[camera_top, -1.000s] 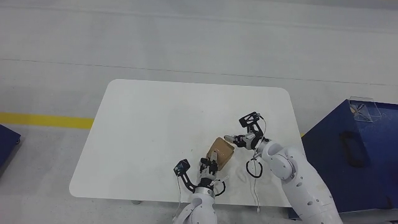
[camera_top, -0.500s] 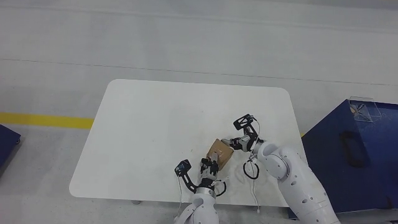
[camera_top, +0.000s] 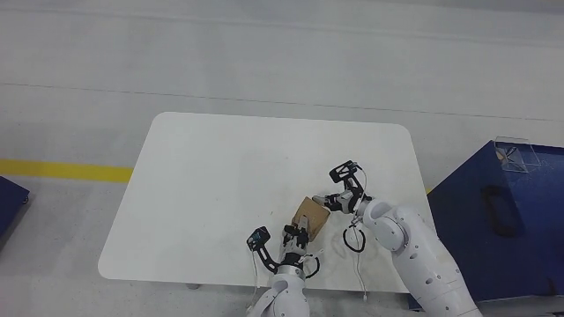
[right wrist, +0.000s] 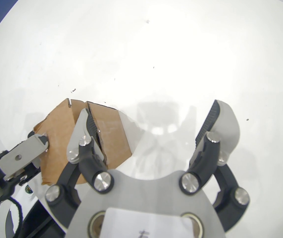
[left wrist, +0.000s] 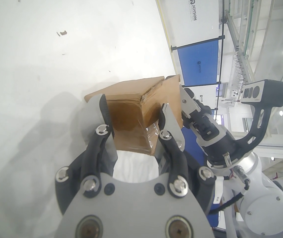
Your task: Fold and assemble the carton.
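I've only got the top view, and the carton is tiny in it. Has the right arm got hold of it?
Observer: No. The right jaws stand wide open, one finger against the carton, the other over bare table.
Operator: And the left arm?
Observer: The left jaws are closed on the carton, one finger on each side.
Operator: Any damage?
Observer: Yes, the corner between the left jaws is torn and crumpled.

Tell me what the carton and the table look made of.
Carton: brown cardboard, matte; its torn, crumpled corner shows a fibrous edge. A glossy, wrinkled patch is probably clear tape. Table: smooth white top with a faint sheen and soft reflections, perhaps laminate or painted board.
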`<state>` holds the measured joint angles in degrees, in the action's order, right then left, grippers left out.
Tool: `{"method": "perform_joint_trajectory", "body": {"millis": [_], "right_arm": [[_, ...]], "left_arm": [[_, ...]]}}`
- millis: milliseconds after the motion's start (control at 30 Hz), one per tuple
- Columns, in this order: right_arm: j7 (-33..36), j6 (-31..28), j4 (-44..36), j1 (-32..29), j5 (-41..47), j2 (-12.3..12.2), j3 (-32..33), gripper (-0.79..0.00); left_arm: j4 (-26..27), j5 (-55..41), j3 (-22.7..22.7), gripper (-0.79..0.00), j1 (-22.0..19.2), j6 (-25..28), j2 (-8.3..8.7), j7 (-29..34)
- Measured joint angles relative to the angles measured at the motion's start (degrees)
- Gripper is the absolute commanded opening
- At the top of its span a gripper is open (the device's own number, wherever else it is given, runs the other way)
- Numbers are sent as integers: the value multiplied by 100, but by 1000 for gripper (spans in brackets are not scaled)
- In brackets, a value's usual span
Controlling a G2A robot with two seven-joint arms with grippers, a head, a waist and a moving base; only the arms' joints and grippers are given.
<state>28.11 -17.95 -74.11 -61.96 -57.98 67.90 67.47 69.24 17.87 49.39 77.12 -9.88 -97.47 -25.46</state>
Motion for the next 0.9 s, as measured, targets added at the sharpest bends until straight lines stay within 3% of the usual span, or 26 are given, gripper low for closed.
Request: {"method": "perform_joint_trajectory", "body": {"millis": [467, 700, 800, 833, 900], "right_arm": [[-158, -10, 120, 48, 141, 14, 33, 0], [-275, -617, -194, -214, 270, -58, 214, 0], [-149, -390, -218, -218, 32, -57, 157, 0], [-116, -259, -196, -197, -6, -44, 111, 0], [-34, -64, -123, -121, 21, -9, 4, 0]], "left_arm": [[-201, -132, -36, -456, -127, -152, -36, -23], [-221, -154, -26, -456, -129, -113, -36, -64], [-211, -154, -26, -449, -117, -90, -33, -85], [-203, -150, -28, -413, -110, -82, -31, -92], [-170, -123, -32, -185, -86, -56, -23, -123]]}}
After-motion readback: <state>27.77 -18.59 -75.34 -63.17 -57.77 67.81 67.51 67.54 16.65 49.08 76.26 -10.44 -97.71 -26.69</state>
